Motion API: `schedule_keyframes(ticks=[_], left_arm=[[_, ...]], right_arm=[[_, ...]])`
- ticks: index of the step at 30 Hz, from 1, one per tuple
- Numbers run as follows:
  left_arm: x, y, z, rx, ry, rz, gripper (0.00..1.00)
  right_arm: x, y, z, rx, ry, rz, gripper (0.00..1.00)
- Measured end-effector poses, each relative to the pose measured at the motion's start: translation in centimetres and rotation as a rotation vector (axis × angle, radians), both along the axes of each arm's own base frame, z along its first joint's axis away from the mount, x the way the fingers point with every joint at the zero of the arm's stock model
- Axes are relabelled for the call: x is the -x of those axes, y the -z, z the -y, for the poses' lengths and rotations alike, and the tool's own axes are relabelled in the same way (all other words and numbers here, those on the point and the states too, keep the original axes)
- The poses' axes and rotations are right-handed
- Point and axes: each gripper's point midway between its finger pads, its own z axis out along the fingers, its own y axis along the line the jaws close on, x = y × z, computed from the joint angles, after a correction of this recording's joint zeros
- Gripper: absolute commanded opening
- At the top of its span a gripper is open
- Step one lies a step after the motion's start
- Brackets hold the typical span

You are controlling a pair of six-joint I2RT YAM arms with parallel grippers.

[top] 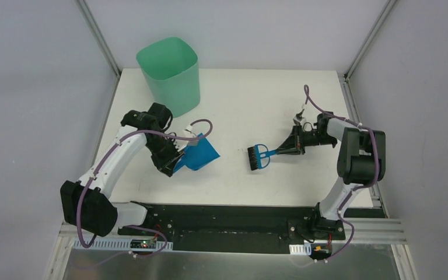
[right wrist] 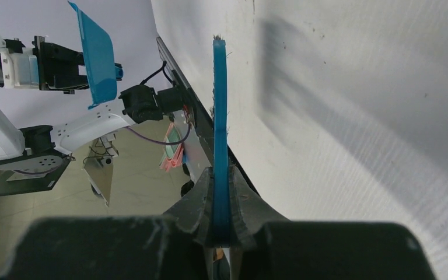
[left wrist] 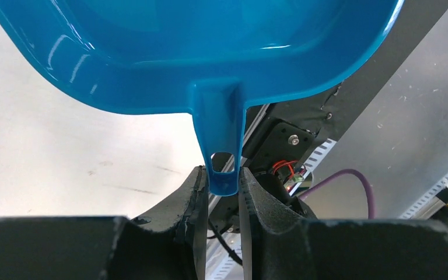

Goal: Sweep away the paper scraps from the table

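No paper scraps show in any view. The white table (top: 239, 99) lies under both arms. My left gripper (top: 178, 158) is shut on the handle of a blue dustpan (top: 199, 153) and holds it tilted, just in front of the bin. In the left wrist view the dustpan (left wrist: 210, 52) fills the top and my gripper (left wrist: 221, 186) pinches the handle's end. My right gripper (top: 289, 147) is shut on the handle of a blue hand brush (top: 259, 156), black bristles pointing left. In the right wrist view the gripper (right wrist: 221, 192) clamps the brush handle (right wrist: 220, 116).
A mint-green bin (top: 170, 76) stands at the table's back left, just behind the left arm. The table's black front edge (top: 221, 213) runs between the arm bases. White walls close in the left, back and right sides. The dustpan also shows in the right wrist view (right wrist: 97, 55).
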Motion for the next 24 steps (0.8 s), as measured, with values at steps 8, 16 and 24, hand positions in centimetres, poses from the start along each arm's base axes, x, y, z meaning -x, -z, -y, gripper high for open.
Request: schedule_keyframes(ticks=[8,16,24], left_arm=[[0.4,5.8,1.4,-0.045,0.05,-0.123,0.17],[-1.1,10.1,2.4,-0.176,0.103,-0.193,0.41],[-2.2,11.5,2.8,-0.236,0.101,-0.204,0.99]], right_arm=[[1.1,3.3,-2.4,0.058,-0.124,-0.118,0.02],[1.2,4.9,-1.9,0.105,-0.125,-0.167,0.21],[1.1,7.0,0.2,0.308,-0.133,-0.155,0.53]])
